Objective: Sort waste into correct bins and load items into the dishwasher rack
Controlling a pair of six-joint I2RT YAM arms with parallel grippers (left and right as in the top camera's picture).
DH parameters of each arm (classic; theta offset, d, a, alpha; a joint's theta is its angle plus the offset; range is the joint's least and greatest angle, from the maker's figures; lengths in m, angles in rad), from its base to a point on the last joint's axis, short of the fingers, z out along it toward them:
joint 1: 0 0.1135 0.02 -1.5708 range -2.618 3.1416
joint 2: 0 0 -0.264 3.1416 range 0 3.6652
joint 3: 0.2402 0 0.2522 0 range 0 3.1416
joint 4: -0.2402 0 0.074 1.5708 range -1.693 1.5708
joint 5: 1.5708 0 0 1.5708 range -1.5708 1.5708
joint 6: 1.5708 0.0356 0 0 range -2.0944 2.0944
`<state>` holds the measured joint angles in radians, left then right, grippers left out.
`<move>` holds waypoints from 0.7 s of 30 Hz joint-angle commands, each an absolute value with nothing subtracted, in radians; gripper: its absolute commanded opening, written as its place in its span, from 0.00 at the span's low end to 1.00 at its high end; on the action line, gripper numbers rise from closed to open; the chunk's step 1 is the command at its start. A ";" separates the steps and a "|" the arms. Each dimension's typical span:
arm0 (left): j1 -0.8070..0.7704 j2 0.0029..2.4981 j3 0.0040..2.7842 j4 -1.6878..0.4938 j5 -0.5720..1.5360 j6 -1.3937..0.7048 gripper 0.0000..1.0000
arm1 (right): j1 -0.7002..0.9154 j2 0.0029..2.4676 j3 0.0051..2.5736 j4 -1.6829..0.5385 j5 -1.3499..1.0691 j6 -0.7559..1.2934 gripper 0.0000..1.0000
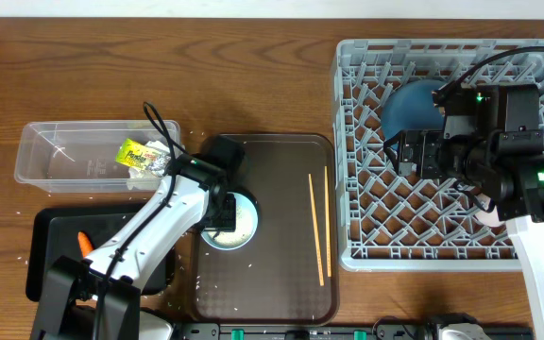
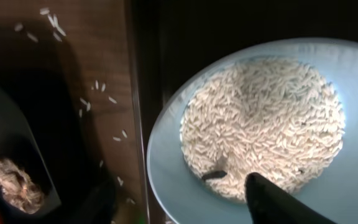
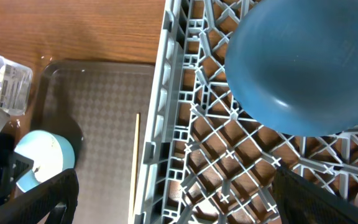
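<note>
A small light-blue cup (image 1: 239, 222) full of white rice grains (image 2: 263, 124) stands on the dark brown serving tray (image 1: 281, 283). My left gripper (image 2: 179, 202) is open and straddles the cup's rim (image 2: 166, 180), one finger over the rice and one outside. My right gripper (image 3: 179, 199) is open and empty above the left side of the grey dishwasher rack (image 1: 357, 250). The blue plate (image 1: 412, 106) lies in the rack, also in the right wrist view (image 3: 297, 68). Two chopsticks (image 1: 315, 227) lie on the serving tray.
The clear tub (image 1: 55, 161) holds the yellow-green wrapper (image 1: 140, 151). The black tray (image 1: 55, 236) holds a carrot (image 1: 85, 243) and a brown lump (image 2: 8, 183). Loose rice grains (image 2: 98, 87) lie on the table. A whitish-pink cup (image 1: 489, 219) sits in the rack.
</note>
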<state>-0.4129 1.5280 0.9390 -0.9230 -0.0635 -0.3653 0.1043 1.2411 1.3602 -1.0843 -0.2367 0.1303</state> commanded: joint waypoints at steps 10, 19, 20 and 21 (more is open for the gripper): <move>-0.409 1.533 0.851 -0.828 -0.052 -0.334 0.49 | 0.119 1.230 1.369 -1.089 -0.247 0.145 0.93; -0.411 1.534 0.823 -0.710 0.217 -0.211 0.38 | 0.119 1.230 1.369 -1.088 -0.244 0.145 0.93; -0.411 1.534 0.822 -0.717 0.216 -0.201 0.38 | 0.119 1.230 1.369 -1.088 -0.242 0.145 0.93; -0.411 1.534 0.821 -0.724 0.208 -0.191 0.37 | 0.119 1.230 1.369 -1.089 -0.240 0.145 0.93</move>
<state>-0.4126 1.5291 0.8410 -0.7105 0.1375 -0.2604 0.1043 1.2411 1.3602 -1.0882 -0.2363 0.1303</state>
